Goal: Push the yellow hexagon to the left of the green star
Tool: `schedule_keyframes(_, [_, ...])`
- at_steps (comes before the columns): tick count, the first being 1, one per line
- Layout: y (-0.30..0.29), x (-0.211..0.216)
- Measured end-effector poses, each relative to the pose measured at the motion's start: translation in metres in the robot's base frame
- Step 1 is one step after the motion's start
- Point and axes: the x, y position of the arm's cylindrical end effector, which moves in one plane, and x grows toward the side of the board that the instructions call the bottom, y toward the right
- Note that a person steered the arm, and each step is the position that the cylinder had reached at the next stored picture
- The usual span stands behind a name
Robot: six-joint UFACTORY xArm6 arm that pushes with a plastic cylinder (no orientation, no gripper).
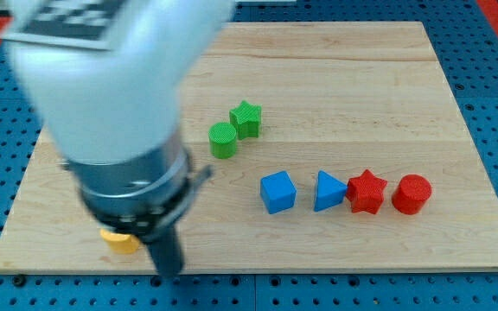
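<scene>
In the lower left of the frame, a small yellow hexagon-like block (pixel 121 240) is lying near the wooden board's (pixel 387 78) bottom edge, mostly hidden behind the arm's bulky white and dark body; my tip (pixel 169 269) is sitting just to its right, blurred. There are no fingers here, only a bare rod holding nothing. The green star block (pixel 246 118) is standing well apart, up toward the centre, so I judge the push is barely begun. A green cylinder (pixel 223 139) is touching the star's lower left, crowding the goal spot. A blue cube (pixel 277 192), blue triangle (pixel 327 191), red star (pixel 367 191) and red cylinder (pixel 411 193) are lining up rightward.
</scene>
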Motion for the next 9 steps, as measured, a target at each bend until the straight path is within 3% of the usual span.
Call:
schedule_keyframes(2, [-0.067,-0.035])
schedule_keyframes(4, [-0.042,-0.075])
schedule_keyframes(5, [-0.031,-0.051])
schedule_keyframes(6, [-0.002,-0.073])
schedule_keyframes(7, [-0.003,-0.118])
schedule_keyframes(9, [-0.041,-0.144])
